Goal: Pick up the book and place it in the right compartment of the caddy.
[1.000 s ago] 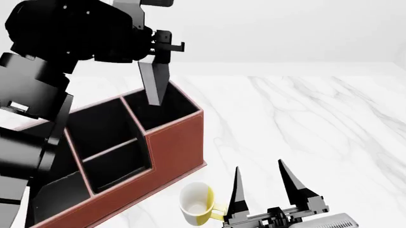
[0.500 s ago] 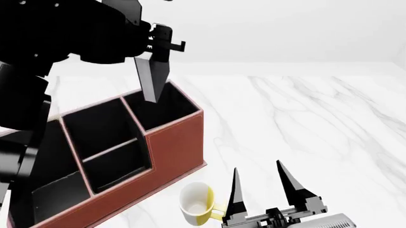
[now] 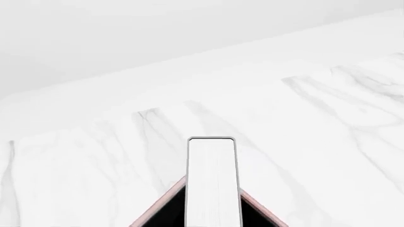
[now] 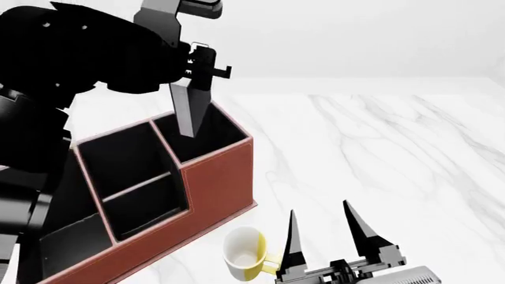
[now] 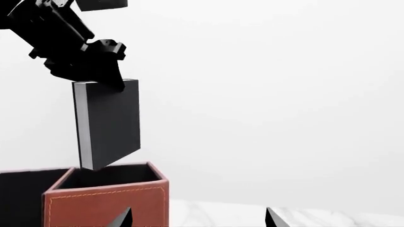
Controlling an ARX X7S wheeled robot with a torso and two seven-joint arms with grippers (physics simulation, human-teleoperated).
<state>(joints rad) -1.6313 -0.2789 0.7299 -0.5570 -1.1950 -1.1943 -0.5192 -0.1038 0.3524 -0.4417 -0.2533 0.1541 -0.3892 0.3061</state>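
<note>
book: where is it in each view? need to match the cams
Head view: book upper left, hanging from the left end effector over the caddy's right compartment.
Left wrist view: bottom centre, white page edges facing the camera.
Right wrist view: upper left, above the compartment.
Shared landmark: that compartment's reddish-brown rim.

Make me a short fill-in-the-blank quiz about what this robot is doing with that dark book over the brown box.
1. The thin dark grey book is gripped by the robot's ____ gripper.
2. The book hangs above the reddish-brown leather-look caddy's ____ compartment.
3. The small mug is white inside and ____ outside.
4. The right gripper's fingers are ____.

Missing words: left; right; yellow; open
</note>
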